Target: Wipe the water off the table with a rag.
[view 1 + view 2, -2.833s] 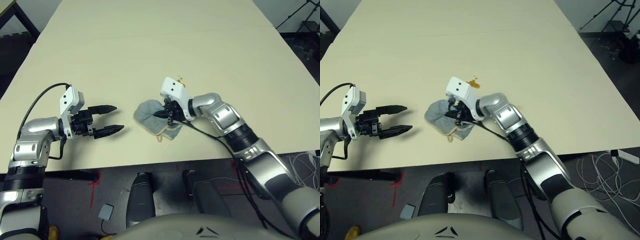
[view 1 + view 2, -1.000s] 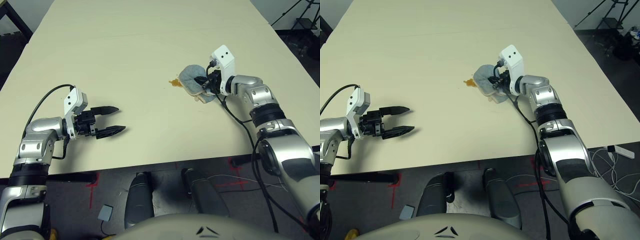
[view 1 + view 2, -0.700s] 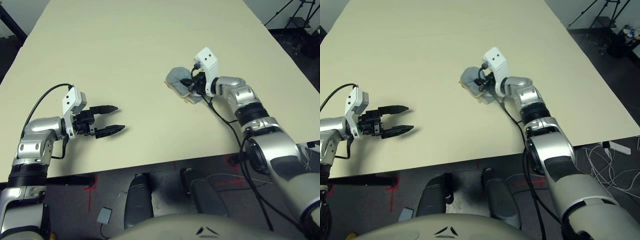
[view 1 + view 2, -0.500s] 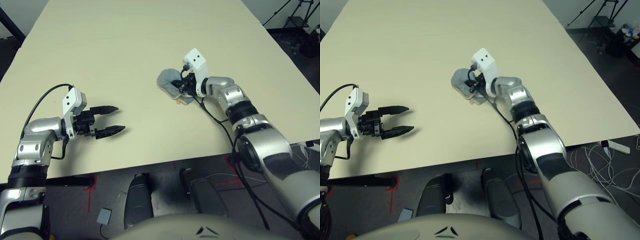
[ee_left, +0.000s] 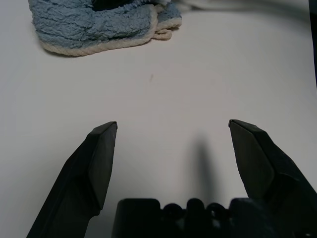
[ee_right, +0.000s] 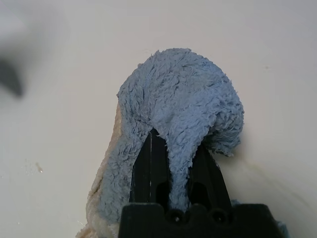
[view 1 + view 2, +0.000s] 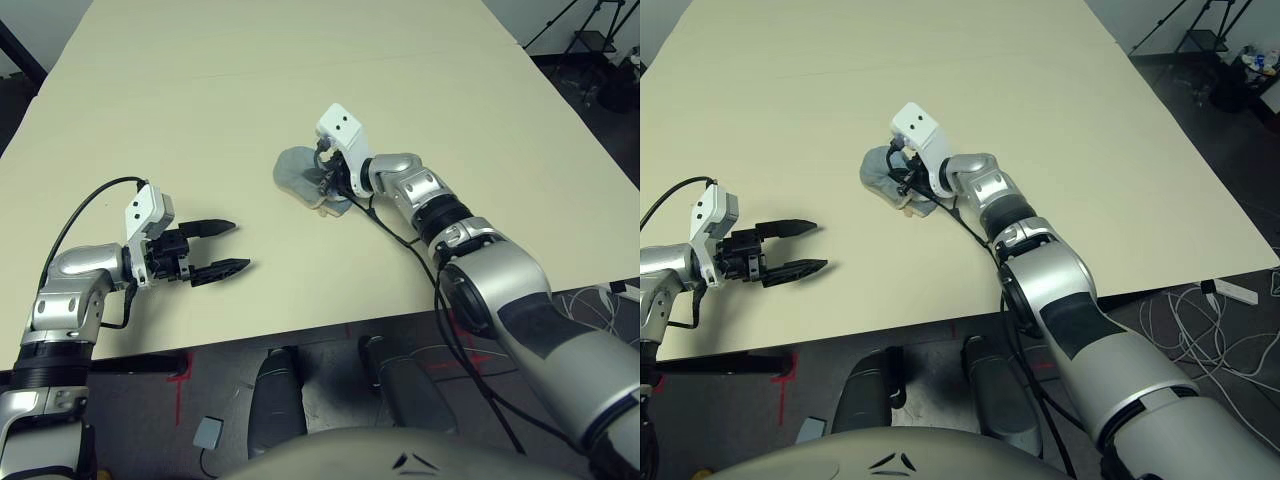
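Since a second ago my right gripper (image 7: 330, 183) has dragged the rag (image 7: 300, 170) leftward across the table (image 7: 250, 80), from right of centre to just left of centre in the left eye view. I could see an amber blotch beside the cloth earlier than that; I now see bare beige top on the stretch it crossed.

Right now the rag sits in the middle of the frame, flat against the table, a rumpled light blue mound with its cream edging turned toward the near edge. In the right wrist view the terry cloth (image 6: 183, 104) bulges up over my two black fingers (image 6: 148, 168), with a ridge of fabric pinched between them, so I read that gripper as clamped on the rag. A faint wet sheen lies on the table just beside the cloth in that view; I can't tell whether it is water.

My left gripper (image 7: 220, 247) hovers at the lower left of the frame, well apart from the rag, its fingers (image 5: 94, 158) spread wide with nothing between them. Its wrist view shows the rag (image 5: 94, 22) across bare tabletop.
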Robot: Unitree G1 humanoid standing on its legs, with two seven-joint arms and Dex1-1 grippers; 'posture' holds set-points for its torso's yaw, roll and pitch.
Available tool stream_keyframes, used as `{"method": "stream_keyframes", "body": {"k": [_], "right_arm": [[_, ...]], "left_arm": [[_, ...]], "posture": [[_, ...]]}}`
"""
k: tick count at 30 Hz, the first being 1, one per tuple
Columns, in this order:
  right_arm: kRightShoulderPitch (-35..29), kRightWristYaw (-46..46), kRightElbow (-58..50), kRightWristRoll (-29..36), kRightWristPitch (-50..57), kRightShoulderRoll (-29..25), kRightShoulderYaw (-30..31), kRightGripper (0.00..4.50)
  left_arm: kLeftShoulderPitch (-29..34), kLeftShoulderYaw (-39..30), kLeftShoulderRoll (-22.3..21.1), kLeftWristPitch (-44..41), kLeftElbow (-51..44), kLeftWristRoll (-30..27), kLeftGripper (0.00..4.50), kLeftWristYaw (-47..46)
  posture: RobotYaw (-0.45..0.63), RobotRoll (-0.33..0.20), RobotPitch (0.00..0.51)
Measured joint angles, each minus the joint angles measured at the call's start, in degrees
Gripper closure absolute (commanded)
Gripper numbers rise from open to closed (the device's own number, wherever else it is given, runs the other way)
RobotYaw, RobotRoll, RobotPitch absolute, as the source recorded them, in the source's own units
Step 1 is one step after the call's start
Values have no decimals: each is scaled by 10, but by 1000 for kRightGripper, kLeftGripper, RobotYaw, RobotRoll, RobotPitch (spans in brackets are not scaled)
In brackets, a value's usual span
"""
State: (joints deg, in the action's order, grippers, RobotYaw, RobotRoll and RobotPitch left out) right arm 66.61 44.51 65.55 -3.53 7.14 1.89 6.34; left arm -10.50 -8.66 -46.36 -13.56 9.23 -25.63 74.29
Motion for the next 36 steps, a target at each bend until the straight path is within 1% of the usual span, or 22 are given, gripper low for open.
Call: {"method": "stream_keyframes", "body": {"k": [4, 14, 19, 23, 30, 36], "right_arm": [[2, 3, 3, -8, -10, -17, 4, 4413], [11, -13, 23, -28, -26, -100, 4, 4413], [14, -20, 28, -35, -27, -125, 4, 4413], [14, -18, 31, -42, -28, -158, 4, 4413], [-3, 25, 23, -56, -23, -224, 11, 4413], [-27, 59, -8, -56, -8, -255, 17, 4413]], "left_arm": [[-2, 0, 0, 0, 1, 0, 0, -1], [-34, 7, 1, 5, 14, 2, 0, 6], [-45, 11, 2, 9, 30, 4, 0, 9], [-48, 16, 4, 12, 32, 6, 0, 11], [-54, 24, 6, 18, 44, 8, 0, 12], [-68, 31, 13, 26, 53, 10, 0, 14]], "posture": [[-46, 0, 171], [-85, 0, 166], [-85, 0, 166], [-105, 0, 159], [-120, 0, 157], [-133, 0, 158]]}}
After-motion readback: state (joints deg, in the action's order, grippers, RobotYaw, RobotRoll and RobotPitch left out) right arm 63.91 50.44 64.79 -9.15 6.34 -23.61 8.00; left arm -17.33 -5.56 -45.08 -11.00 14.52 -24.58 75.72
